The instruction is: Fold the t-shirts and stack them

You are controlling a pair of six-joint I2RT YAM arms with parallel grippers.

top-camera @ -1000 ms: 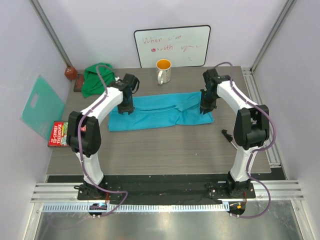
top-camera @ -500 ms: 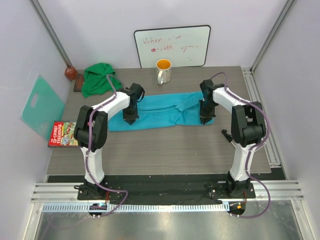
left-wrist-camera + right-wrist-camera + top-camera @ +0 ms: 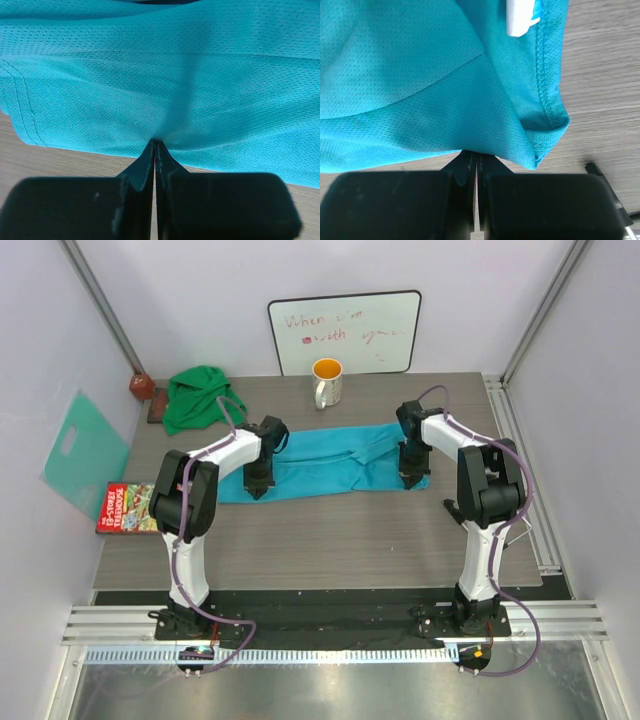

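The turquoise-blue t-shirt (image 3: pixel 320 465) lies as a long folded strip across the middle of the table. My left gripper (image 3: pixel 258 486) is at its near edge towards the left end, and my right gripper (image 3: pixel 408 480) is at its near right corner. In the left wrist view the jaws (image 3: pixel 155 146) are shut, pinching the puckered hem of the turquoise cloth (image 3: pixel 165 75). In the right wrist view the jaws (image 3: pixel 476 158) are shut on the shirt's edge (image 3: pixel 420 75) beside a folded hem corner. The darker green t-shirt (image 3: pixel 197 395) lies crumpled at the back left.
A white mug (image 3: pixel 327 383) stands just behind the turquoise shirt, with a whiteboard (image 3: pixel 345 332) behind it. A mint-teal plastic sheet (image 3: pixel 85 450) leans at the left wall above a red box (image 3: pixel 117 507). A small black item (image 3: pixel 455 508) lies right of the shirt.
Both grippers have moved down from above the middle of the turquoise shirt towards its near edge. The left arm has swung in closer to the shirt's left part.
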